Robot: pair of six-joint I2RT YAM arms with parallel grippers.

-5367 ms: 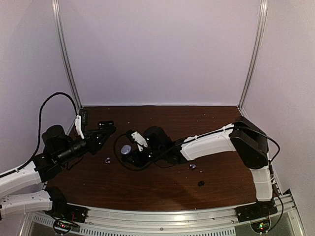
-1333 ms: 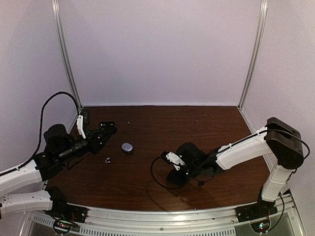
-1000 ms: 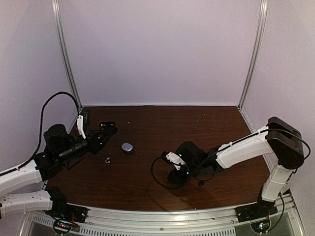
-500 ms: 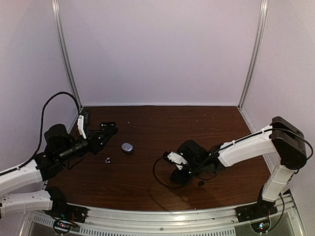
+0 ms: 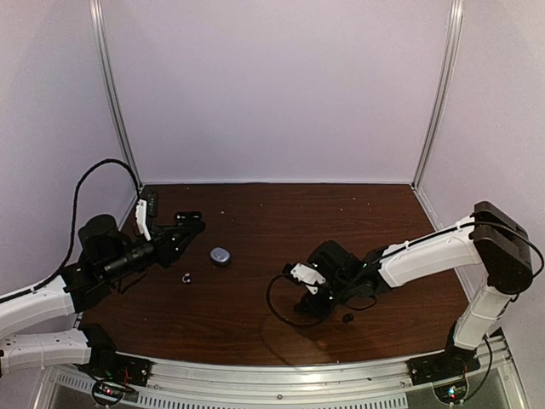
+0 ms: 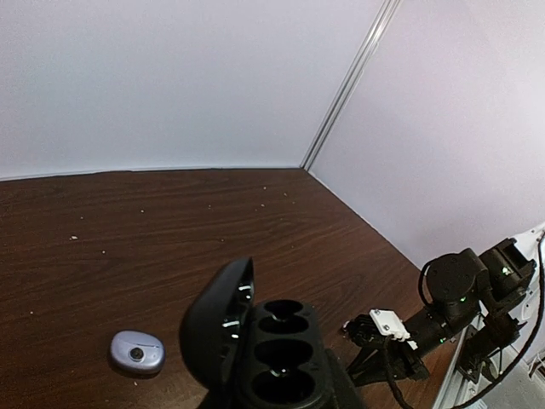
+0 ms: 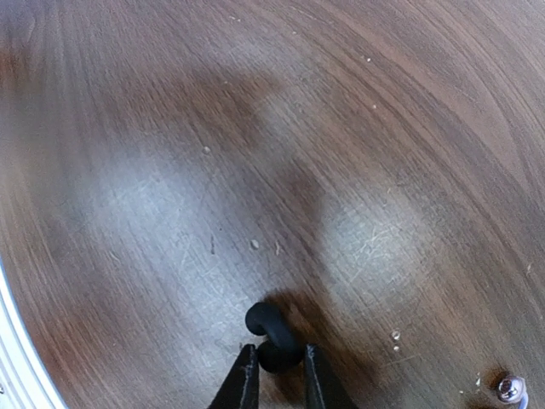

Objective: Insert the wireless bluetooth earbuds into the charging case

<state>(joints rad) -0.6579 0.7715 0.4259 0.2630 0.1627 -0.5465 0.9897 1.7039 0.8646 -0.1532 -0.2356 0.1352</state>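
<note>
Setting: robotics lab test cell.
Enclosure: plain white panels, aluminium corner posts.
Work surface: dark wooden table; robot arms mounted on a metal rail at its near edge.

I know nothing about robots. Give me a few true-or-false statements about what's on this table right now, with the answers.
1. The charging case lies closed on the table. True.
2. The left gripper is holding the case. False: its jaws hold a black slotted holder, and the case lies apart from it.
3. A tiny earbud lies loose on the table near the case. True.
4. The right gripper is reaching into the case. False: its fingertips are open around a small black piece, well away from the case.
</note>
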